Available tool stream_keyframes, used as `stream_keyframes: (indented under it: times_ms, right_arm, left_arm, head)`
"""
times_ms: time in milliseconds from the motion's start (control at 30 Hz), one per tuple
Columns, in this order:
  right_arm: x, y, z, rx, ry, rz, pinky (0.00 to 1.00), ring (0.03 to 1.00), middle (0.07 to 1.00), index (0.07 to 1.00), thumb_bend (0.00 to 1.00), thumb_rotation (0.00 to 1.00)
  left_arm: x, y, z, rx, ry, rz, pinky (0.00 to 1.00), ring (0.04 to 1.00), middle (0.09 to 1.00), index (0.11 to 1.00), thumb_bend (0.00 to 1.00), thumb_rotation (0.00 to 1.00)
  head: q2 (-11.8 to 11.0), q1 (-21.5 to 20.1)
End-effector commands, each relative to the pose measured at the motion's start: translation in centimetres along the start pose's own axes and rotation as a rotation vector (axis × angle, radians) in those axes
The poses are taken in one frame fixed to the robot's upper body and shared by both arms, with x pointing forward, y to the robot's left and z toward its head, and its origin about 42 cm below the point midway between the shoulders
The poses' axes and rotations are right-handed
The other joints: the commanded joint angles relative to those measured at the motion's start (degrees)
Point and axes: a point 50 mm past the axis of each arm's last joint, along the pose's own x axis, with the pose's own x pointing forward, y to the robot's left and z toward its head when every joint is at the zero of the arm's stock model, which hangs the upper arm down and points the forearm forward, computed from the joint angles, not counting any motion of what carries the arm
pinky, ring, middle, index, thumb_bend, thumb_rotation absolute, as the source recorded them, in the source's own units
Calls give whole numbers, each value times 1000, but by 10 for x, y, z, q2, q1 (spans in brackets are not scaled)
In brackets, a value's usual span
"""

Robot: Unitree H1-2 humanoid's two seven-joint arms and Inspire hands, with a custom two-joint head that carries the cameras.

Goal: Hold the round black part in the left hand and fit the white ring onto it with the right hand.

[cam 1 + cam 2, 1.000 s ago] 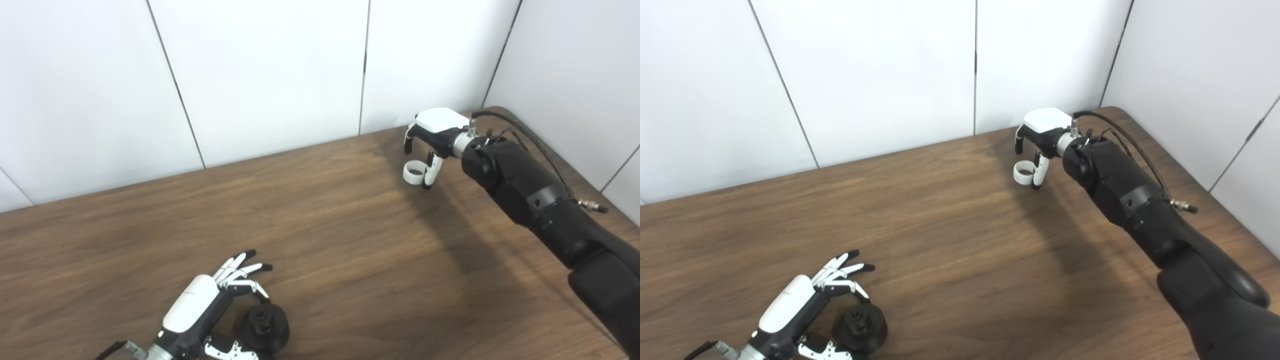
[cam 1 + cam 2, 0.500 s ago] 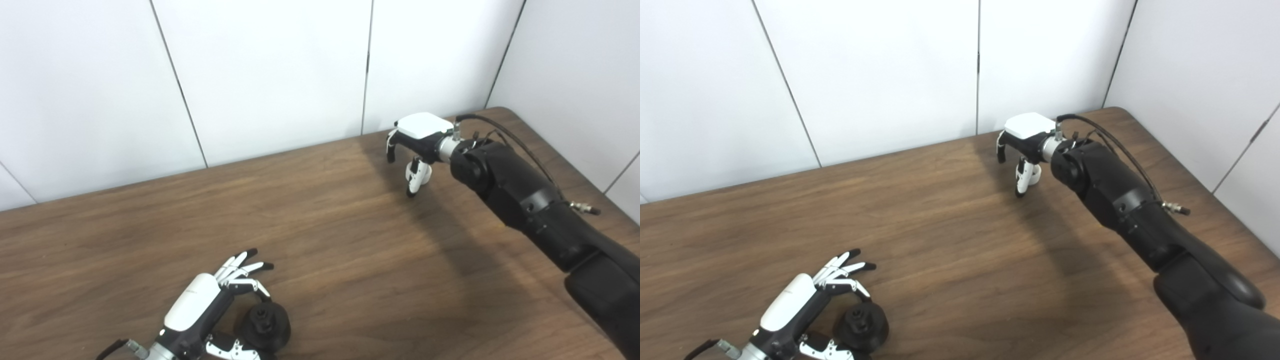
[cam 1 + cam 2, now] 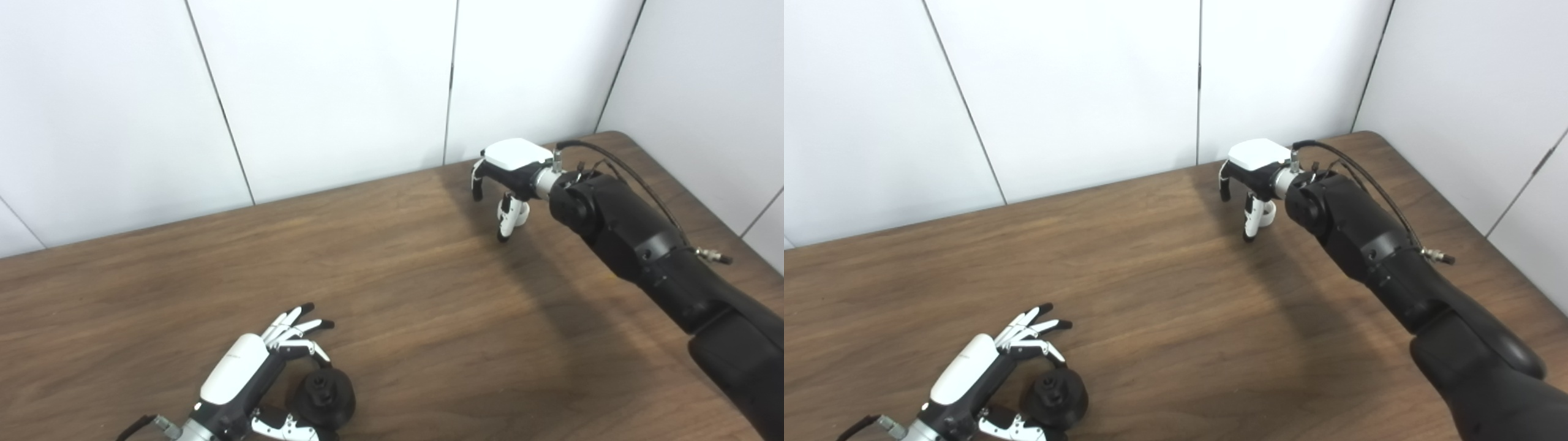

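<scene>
Starting at the near edge of the dark wood-grain worktop [image 3: 398, 294], the round black part with a raised hub [image 3: 323, 397] is seen resting on the surface, low in both views. The left robot hand [image 3: 263, 373] is curled around it: a thumb lies at its near side and one finger arches over its far side, while the other fingers are spread and point away. Whether the part is truly gripped or merely cradled cannot be told, since it appears to sit on the worktop and not to be lifted. The holding step is therefore judged as begun but not confirmed.

Between the two hands a broad stretch of bare wood is seen, so the two task pieces are well apart.

Farther back, near the far right corner by the white panelled wall [image 3: 331, 86], the right robot hand [image 3: 1252, 196] is held palm down above the surface, its fingers bent downward. The small white ring [image 3: 1268, 211] is seen tucked beside the downward thumb, partly hidden by it, and it seems to rest there on the worktop and not to be held, though this is not certain.

What is judged left: the ring is to be picked up, brought across to the black part, aligned over the hub and pressed on. No fitting is done yet.
</scene>
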Motion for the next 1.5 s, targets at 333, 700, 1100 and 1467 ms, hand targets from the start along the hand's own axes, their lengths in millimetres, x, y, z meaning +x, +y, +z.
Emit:
stream_keyframes:
  times_ms: [333, 700, 1100, 1467]
  right_arm:
    - [-8, -32, -26, -11, 62, -69, 1000, 987, 869, 597, 974, 116]
    - [-11, -34, -33, -9, 80, -71, 1000, 999, 875, 609, 967, 105]
    - [-9, -33, -34, -2, 80, -77, 1000, 992, 874, 603, 971, 111]
    - [-11, -33, -35, 7, 80, -73, 1000, 987, 870, 602, 972, 100]
  left_arm:
    - [-9, -12, -6, -46, 29, 3, 1000, 1000, 874, 483, 524, 51]
    - [-9, -12, -6, -51, 27, 4, 1000, 1000, 876, 483, 524, 51]
    - [-9, -13, -5, -51, 28, 9, 1000, 1000, 874, 483, 524, 51]
    - [-10, -12, -6, -52, 29, 7, 1000, 1000, 874, 483, 524, 52]
  head:
    - [2, -2]
    - [0, -2]
    - [1, 1]
    - [2, -2]
